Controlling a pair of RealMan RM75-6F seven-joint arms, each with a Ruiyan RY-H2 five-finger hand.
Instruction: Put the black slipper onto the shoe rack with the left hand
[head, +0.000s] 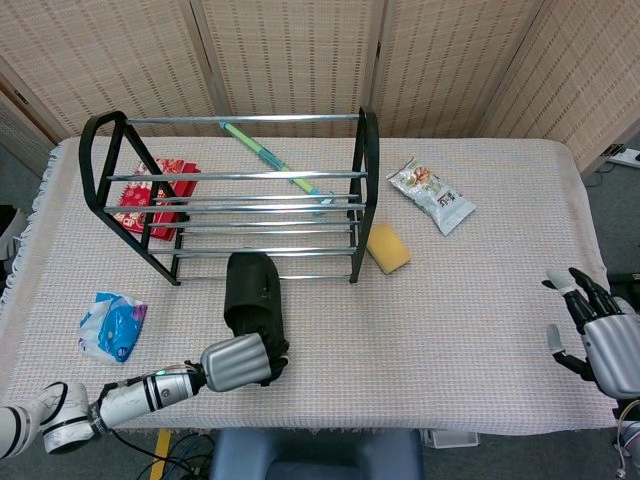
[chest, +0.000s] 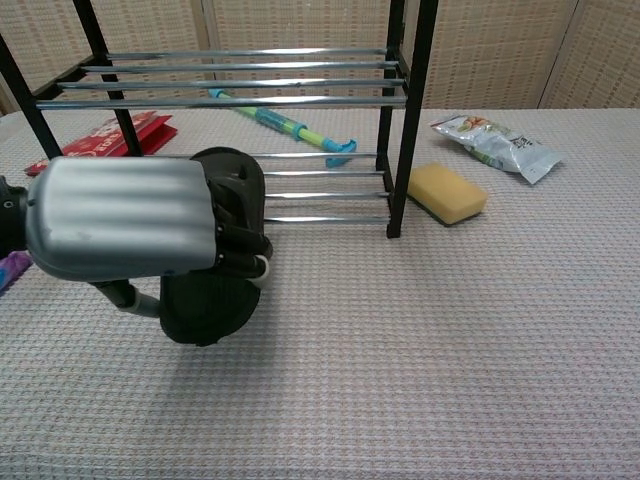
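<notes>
While the black slipper (head: 252, 295) hangs toe-forward just in front of the shoe rack (head: 230, 190), near the tabletop's (head: 480, 300) front edge, the carry step looks to be in hand, with placement not yet done. The left hand (head: 238, 362) grips the slipper at its heel end, fingers (chest: 240, 245) curled around it; in the chest view it seems lifted off the cloth, toe near the lowest rails. The next move likely calls for raising the slipper and easing it forward onto a tier without catching the rails. The right hand (head: 600, 335) rests spread and empty at the right edge.
</notes>
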